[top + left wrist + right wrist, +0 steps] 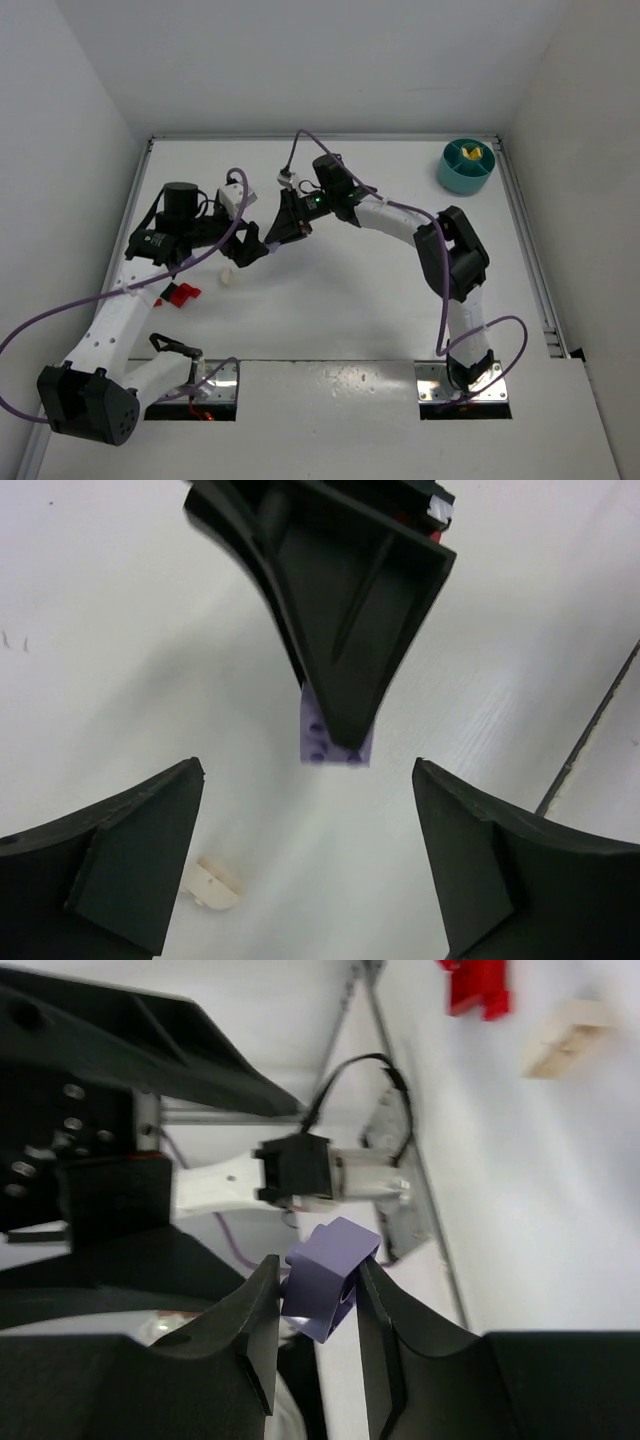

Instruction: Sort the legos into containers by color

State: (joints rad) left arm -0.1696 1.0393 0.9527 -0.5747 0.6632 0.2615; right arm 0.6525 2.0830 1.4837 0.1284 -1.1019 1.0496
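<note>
A pale purple lego [328,1278] is pinched between the fingers of my right gripper [318,1263], held above the table. In the left wrist view the same purple lego [335,742] pokes out below the right gripper's dark fingers [350,610]. My left gripper [308,768] stands wide open just in front of it, its fingers apart from the brick. From above, the left gripper [248,243] and the right gripper [278,232] meet tip to tip at mid-left. A cream lego [228,277] and a red lego [183,294] lie on the table. The teal dish [465,180] holds yellow legos [472,153].
The teal dish stands at the far right corner, next to the table's raised rail [525,240]. The cream lego [213,882] lies well below my left gripper. White walls close in the table on three sides. Purple cables loop over both arms.
</note>
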